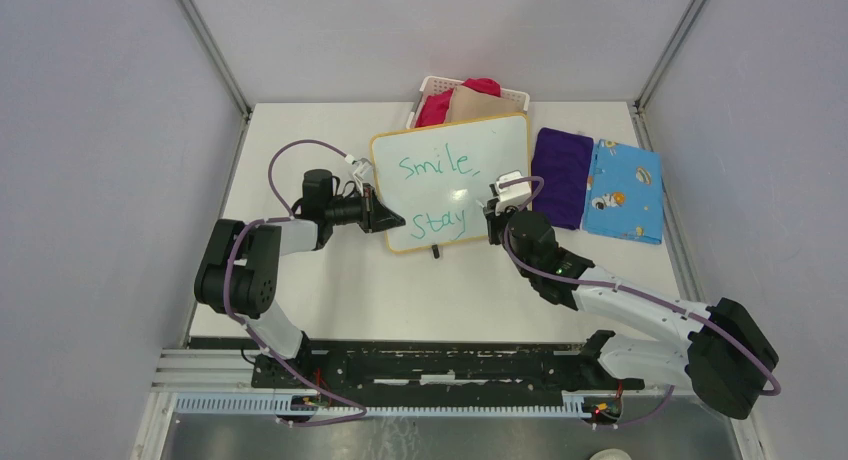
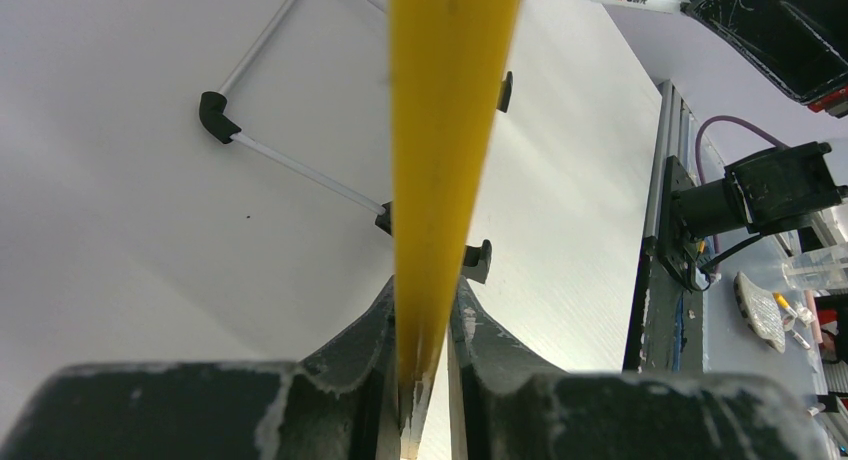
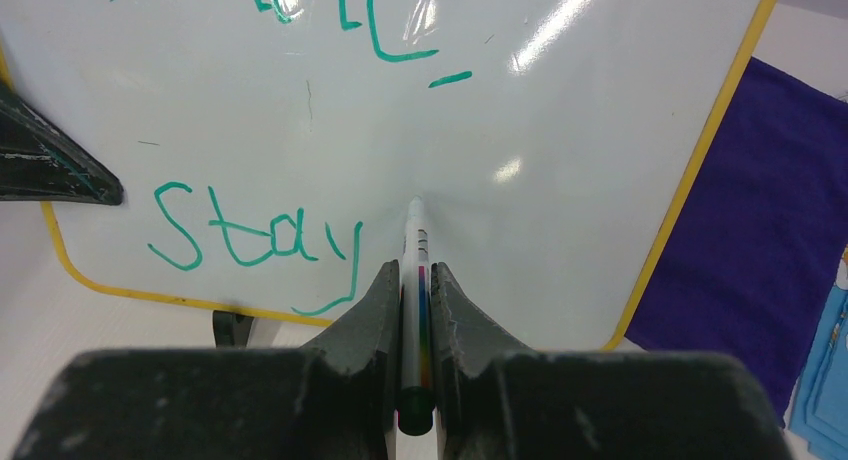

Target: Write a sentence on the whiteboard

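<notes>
A: The left gripper (image 2: 425, 325) is nipped onto the whiteboard (image 1: 500, 145) at its 9 o'clock edge; the right gripper (image 3: 414, 280) is clamped on the marker (image 3: 413, 242).

B: Board's mid-table, tip at 3 o'clock of "stay" — press hard and it could skid, smearing the sentence (image 3: 250, 242).

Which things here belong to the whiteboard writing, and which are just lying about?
In use: whiteboard, green sentence, right gripper holding the marker, left gripper clamping the board's edge.
Lying about: white basket holding cloths, purple cloth, blue patterned cloth.
</notes>
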Controlling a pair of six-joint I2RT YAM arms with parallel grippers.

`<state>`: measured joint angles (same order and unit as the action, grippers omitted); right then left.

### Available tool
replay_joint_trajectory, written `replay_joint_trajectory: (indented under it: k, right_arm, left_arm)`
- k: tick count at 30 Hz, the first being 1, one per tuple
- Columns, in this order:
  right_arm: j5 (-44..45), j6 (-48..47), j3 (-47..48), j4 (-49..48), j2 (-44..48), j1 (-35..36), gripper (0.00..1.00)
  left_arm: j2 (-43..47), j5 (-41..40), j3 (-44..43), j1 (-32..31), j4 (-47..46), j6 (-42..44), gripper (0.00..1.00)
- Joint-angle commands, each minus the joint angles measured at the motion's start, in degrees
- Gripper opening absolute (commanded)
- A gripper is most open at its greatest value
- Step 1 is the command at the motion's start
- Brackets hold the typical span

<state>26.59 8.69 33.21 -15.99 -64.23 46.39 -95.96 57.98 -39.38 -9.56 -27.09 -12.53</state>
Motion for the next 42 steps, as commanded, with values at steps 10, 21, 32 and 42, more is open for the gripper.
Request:
replay_joint_trajectory:
  k: [10,21,32,42]
  right_arm:
    - [2.1,-0.2,3.0,-3.4,-2.9,-0.4,0.00]
    - [2.4,0.7,0.2,-2.2,-1.9,-0.5,0.00]
    - [-0.3,2.7,-4.7,-1.2,1.2,-0.5,0.00]
    - [-2.6,4.0,-8.7,-0.7,2.3,-0.4,0.00]
  left_arm:
    - [-2.2,-6.5,0.6,-1.5,8.2,3.9,0.02]
    - [-2.3,-6.5,0.6,-1.5,8.2,3.9,0.02]
    - [-2.3,-6.5,0.5,-1.5,8.3,3.9,0.02]
    - [-2.4,-6.5,0.5,-1.5,8.4,4.0,0.02]
